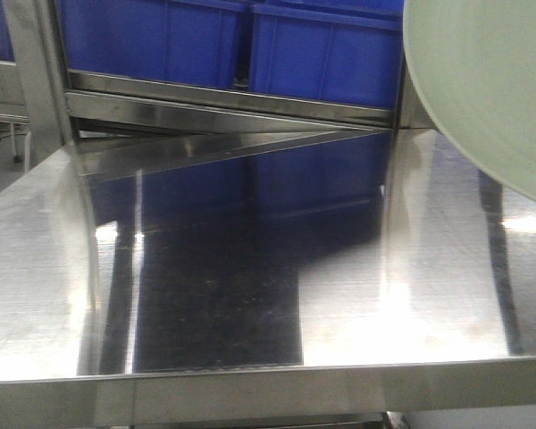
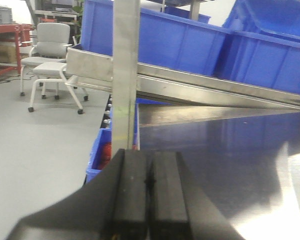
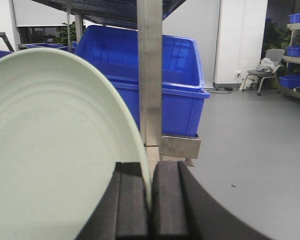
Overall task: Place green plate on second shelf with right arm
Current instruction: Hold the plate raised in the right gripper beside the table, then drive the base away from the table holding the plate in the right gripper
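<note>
At the far left, seen from the left wrist camera, my left gripper [image 2: 149,170] is clenched with its two black pads pressed together and nothing between them. It sits at the left edge of the stainless steel shelf [image 1: 250,268], a broad, bare, mirror-bright surface that fills the middle of the front view. Behind the shelf's back edge, blue plastic bins [image 1: 322,45] stand in a row on a sloping steel rack.

Well in front of the shelf's right rear corner hangs the green plate [image 1: 491,80], pale mint and matte, clear of the surface and touching nothing below. The right wrist camera shows my right gripper [image 3: 150,175] pinching the plate's rim between its pads, with the disc fanning up and to the left. Beyond it a steel upright [image 3: 149,70] rises at the shelf's right side.

I judge the plate light and stiff, thin plastic that will not flex. A rim pinch leaves all its weight to one side, though, so it could swivel or slip in the pads. The rim is the only sensible hold.

Being round, it has no long axis. Its face stands steeply tilted, close to edge-on to the fingers, and faces left. I cannot tell whether that is the eating side. It will need levelling before it goes down.
</note>
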Controlling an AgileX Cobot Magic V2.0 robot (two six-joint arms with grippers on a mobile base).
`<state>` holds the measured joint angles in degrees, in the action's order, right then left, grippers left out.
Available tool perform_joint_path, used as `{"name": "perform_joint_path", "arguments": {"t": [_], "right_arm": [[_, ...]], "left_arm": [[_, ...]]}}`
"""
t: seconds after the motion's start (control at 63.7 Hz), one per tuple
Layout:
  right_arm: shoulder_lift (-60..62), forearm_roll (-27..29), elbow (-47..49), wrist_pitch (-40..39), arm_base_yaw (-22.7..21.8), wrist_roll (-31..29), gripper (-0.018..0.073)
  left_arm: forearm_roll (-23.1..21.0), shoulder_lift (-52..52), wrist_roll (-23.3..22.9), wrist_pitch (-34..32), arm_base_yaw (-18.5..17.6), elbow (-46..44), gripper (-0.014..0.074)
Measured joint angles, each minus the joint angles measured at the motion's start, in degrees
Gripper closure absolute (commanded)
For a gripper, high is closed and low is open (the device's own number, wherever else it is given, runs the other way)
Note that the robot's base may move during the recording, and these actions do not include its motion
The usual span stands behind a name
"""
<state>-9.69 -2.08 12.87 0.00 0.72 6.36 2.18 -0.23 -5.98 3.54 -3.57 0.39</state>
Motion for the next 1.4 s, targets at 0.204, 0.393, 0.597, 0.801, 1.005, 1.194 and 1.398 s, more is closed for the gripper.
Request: {"name": "perform_joint_path", "arguments": {"t": [0.204,0.393,0.597,0.801,1.005,1.194,1.398], "right_arm": [[0.0,0.0,0.0,0.0,0.0,0.0,0.0529],[0.0,0.0,0.0,0.0,0.0,0.0,0.0529],[0.0,0.0,0.0,0.0,0.0,0.1,0.0529],[0.0,0.0,0.0,0.0,0.0,0.1,0.0529],[0.0,0.0,0.0,0.0,0.0,0.1,0.0529],[0.0,0.0,0.0,0.0,0.0,0.1,0.0529],[0.2,0.0,0.0,0.0,0.0,0.1,0.0529]], "left_arm": [[0.0,0.0,0.0,0.0,0.0,0.0,0.0466],[0.0,0.0,0.0,0.0,0.0,0.0,0.0466],[0.0,0.0,0.0,0.0,0.0,0.0,0.0466],[0.0,0.0,0.0,0.0,0.0,0.0,0.0466],[0.0,0.0,0.0,0.0,0.0,0.0,0.0466],[0.0,0.0,0.0,0.0,0.0,0.0,0.0466],[0.0,0.0,0.0,0.0,0.0,0.0,0.0466]]}}
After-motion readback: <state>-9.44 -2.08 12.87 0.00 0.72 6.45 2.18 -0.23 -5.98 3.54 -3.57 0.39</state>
